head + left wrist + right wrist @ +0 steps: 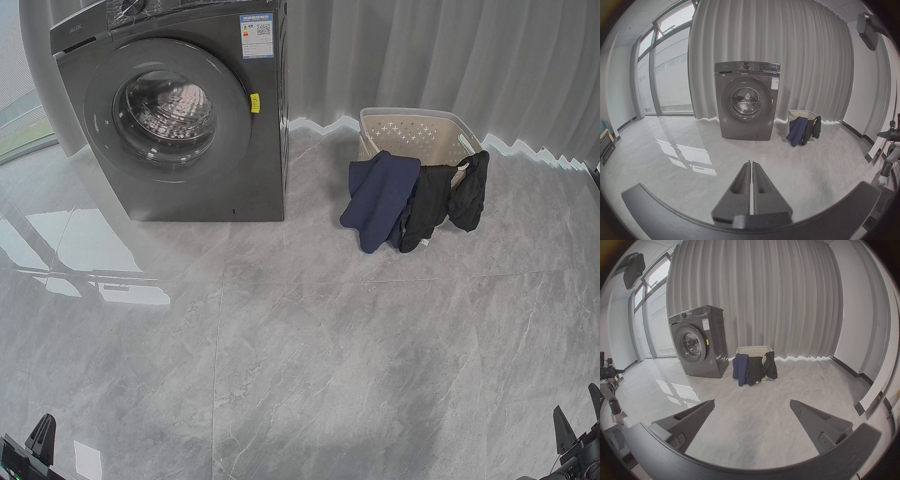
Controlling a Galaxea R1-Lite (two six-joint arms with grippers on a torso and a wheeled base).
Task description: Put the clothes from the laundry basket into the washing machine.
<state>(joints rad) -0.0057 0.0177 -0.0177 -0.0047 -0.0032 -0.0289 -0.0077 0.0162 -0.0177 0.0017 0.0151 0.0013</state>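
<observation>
Clothes [412, 200], navy + black pcs, hang over front rim of laundry basket [412, 128], near washing machine [175, 119], on its right. Left gripper [751, 165] fingers pressed together, right gripper [752, 401] spread wide; both empty, well apart from basket. Risk: tugging draped pcs could tip basket or drop some on floor.

Daylight enters through tall windows [672, 72] far ahead of the left pincer [751, 163], towards the robot's left. It throws bright glare patches on the glossy floor [325, 350] between that pincer and the washing machine [187, 119]. A light strip glows under the curtain [437, 56] hem. Both wrist views bow strongly at their dark rims.
</observation>
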